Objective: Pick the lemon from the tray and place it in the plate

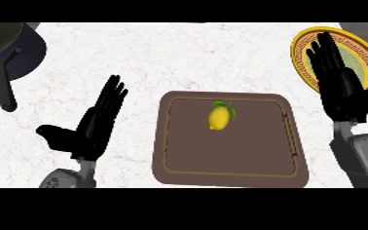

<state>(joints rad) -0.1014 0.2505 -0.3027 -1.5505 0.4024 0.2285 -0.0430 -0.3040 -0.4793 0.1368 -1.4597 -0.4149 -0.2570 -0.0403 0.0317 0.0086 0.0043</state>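
A yellow lemon (219,118) with a green leaf lies in the upper middle of a brown tray (251,161) at the counter's centre. The plate (303,46), pale green with a gold patterned rim, sits at the far right, partly cut off by the view's edge. My right hand (338,85) is open with straight fingers, held over the plate's left part and to the right of the tray, covering much of the plate. My left hand (93,126) is open to the left of the tray, fingers up and thumb out, touching nothing.
A dark pan or pot (18,53) with a black handle sits at the far left corner of the white marble counter (165,58).
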